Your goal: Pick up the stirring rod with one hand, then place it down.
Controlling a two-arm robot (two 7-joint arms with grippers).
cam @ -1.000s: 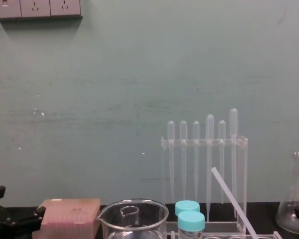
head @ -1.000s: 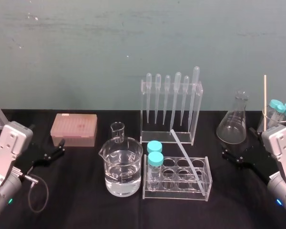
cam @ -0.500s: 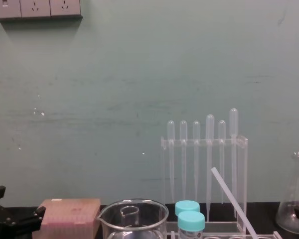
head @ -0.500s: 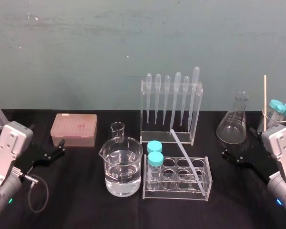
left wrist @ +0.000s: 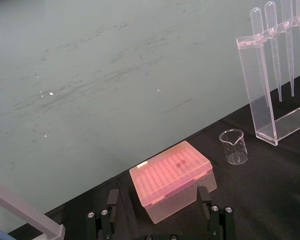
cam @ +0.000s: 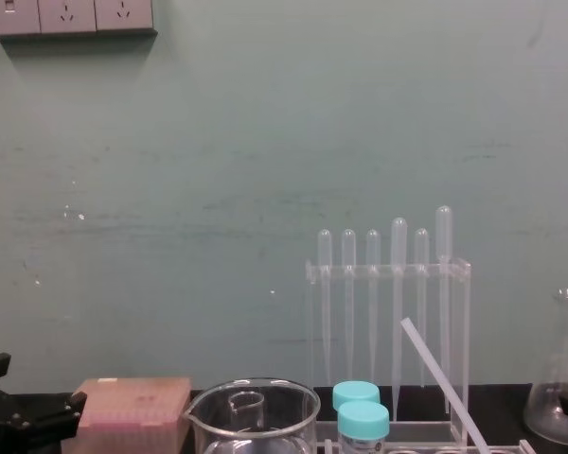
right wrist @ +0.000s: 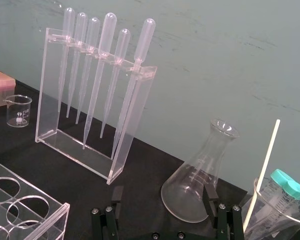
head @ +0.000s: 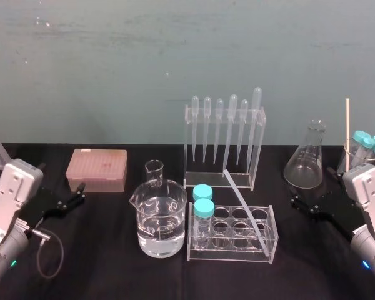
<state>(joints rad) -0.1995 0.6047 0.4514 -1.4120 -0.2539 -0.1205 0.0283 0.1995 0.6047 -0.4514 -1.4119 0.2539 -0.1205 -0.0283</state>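
Here, nearest, the left gripper (left wrist: pixel 157 192) sits by the bench's (head: pixel 112 269) left edge and the right gripper (right wrist: pixel 163 190) by its right edge. Both have fingers spread, holding nothing. Mid-bench, the stirring rod (head: pixel 245 205) leans in the test-tube rack (head: pixel 231 255), with its lower end in a near right well. Its long axis slants up and back-left toward the pipette rack (head: pixel 258 144). The bench is black, and a scuffed green wall (head: pixel 112 62) stands behind.

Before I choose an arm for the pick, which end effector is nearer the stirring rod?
Right. The right end effector sits just right of the rack holding the stirring rod; the left end effector lies farther off, beyond the beaker.
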